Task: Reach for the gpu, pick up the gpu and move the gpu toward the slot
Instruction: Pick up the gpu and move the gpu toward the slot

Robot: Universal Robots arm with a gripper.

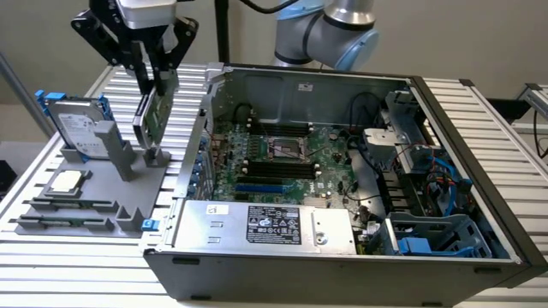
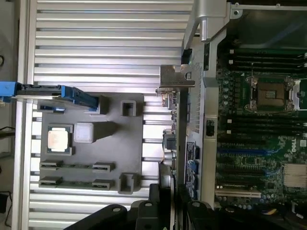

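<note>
green gpu (image 1: 153, 114) was pinched edge-on in the claw (image 1: 160, 76), lifted upright just above its grey holder (image 1: 94, 192), apparently so it could clear the stand.

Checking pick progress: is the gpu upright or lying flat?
Upright, on edge. The gpu stands nearly vertical at the grey holder tray, its top edge between the gripper fingers.

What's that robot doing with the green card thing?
The robot arm's gripper is closed on the top edge of the gpu, a thin green card with a silver bracket. The card stands upright above the gray holder tray, beside the open computer case. It has not reached the motherboard inside the case. A hard drive with blue rails and a small square chip sit on the tray, untouched.
</note>
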